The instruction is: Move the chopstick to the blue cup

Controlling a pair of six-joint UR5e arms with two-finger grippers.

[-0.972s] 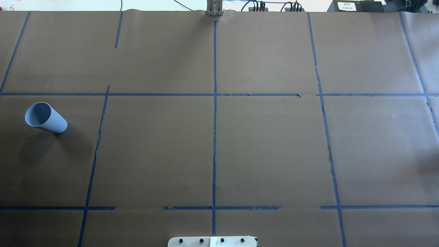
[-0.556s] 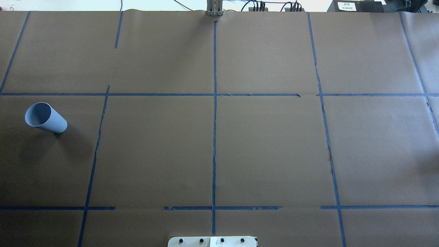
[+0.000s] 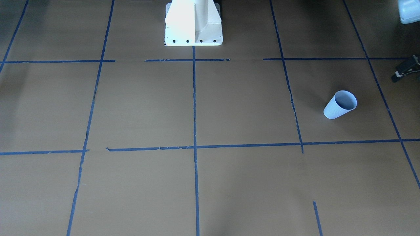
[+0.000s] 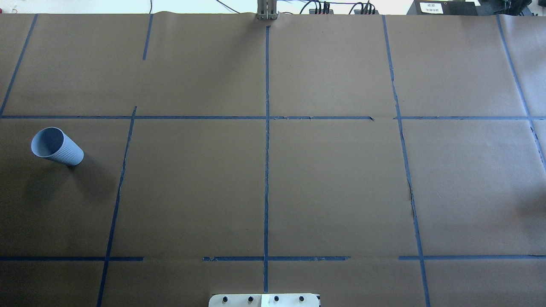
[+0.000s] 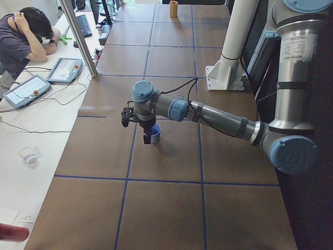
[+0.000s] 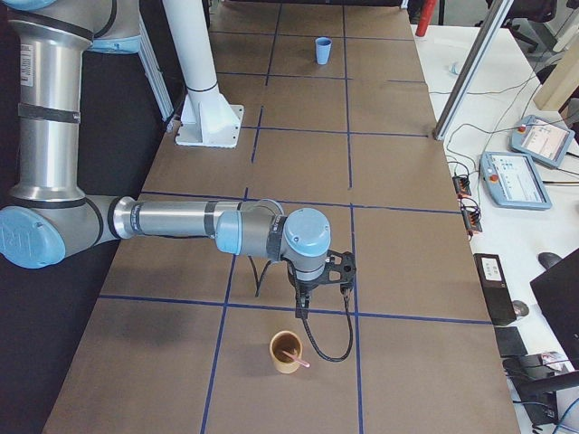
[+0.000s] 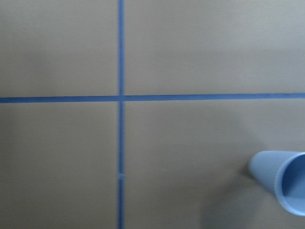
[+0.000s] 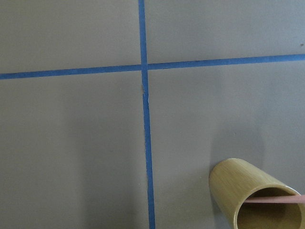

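The blue cup (image 4: 57,147) stands upright at the table's left; it also shows in the front view (image 3: 340,105) and the left wrist view (image 7: 281,187). It looks empty. One pink chopstick (image 8: 272,200) leans inside a bamboo cup (image 6: 287,352), its end over the rim (image 6: 299,362). My left gripper (image 5: 147,138) shows at the front view's right edge and in the left side view, hanging by the blue cup (image 5: 155,134). My right gripper (image 6: 300,307) shows only in the right side view, just above and behind the bamboo cup (image 8: 255,198). I cannot tell whether either gripper is open or shut.
The robot's white base (image 3: 193,24) stands at the table's middle edge. Blue tape lines (image 4: 266,140) grid the brown table. The left gripper (image 3: 407,69) shows at the front view's right edge. An operator (image 5: 23,36) sits at a side desk with tablets (image 5: 64,70).
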